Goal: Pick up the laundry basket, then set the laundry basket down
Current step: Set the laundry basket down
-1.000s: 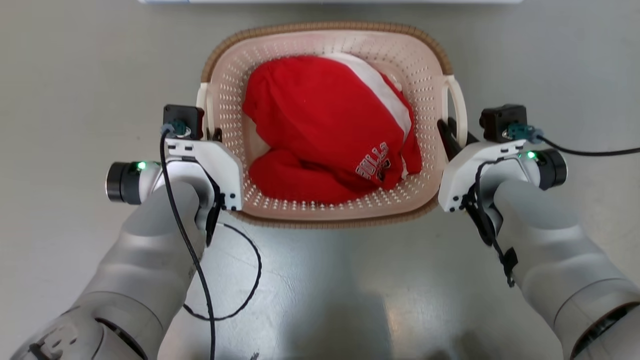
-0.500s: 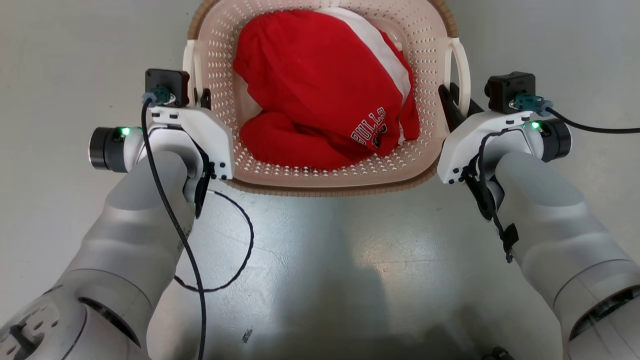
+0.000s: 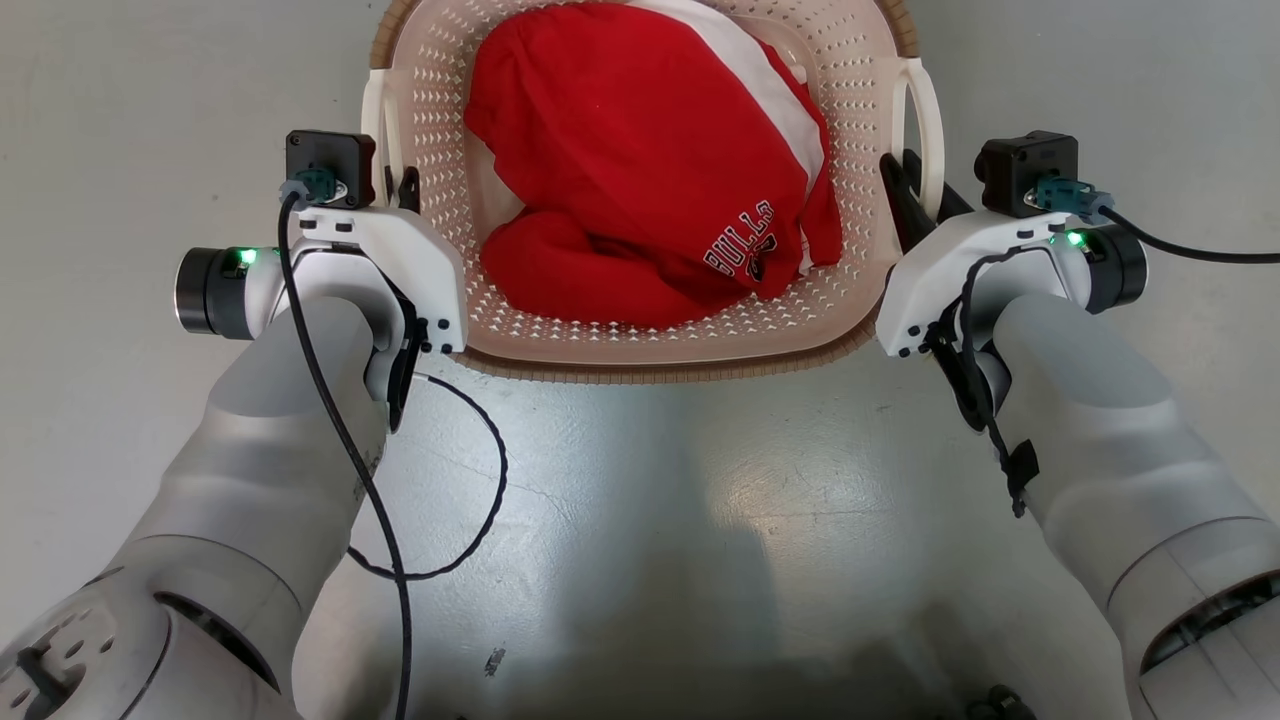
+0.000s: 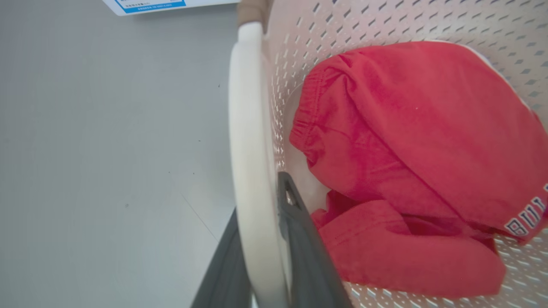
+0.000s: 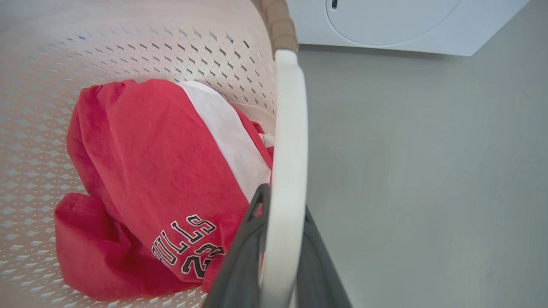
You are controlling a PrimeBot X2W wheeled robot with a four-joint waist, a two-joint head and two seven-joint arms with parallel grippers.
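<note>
Both arms reach forward, wrists turned inward. The left hand (image 3: 400, 190) grips the laundry basket's (image 3: 650, 362) left handle (image 4: 250, 141); the right hand (image 3: 902, 172) grips its right handle (image 5: 289, 141). The basket lies between them over the grey floor (image 3: 640, 520), holding red clothes (image 3: 640, 150).

The floor (image 3: 640, 500) is smooth, pale grey and slightly glossy, with a soft patch of reflected light (image 3: 760, 490) near its middle in the head view and a small dark mark (image 3: 493, 661) lower down. In the right wrist view a white appliance (image 5: 398, 25) with a round door stands on it. The left wrist view's top edge shows a white panel bearing a blue-edged label (image 4: 150, 5).
</note>
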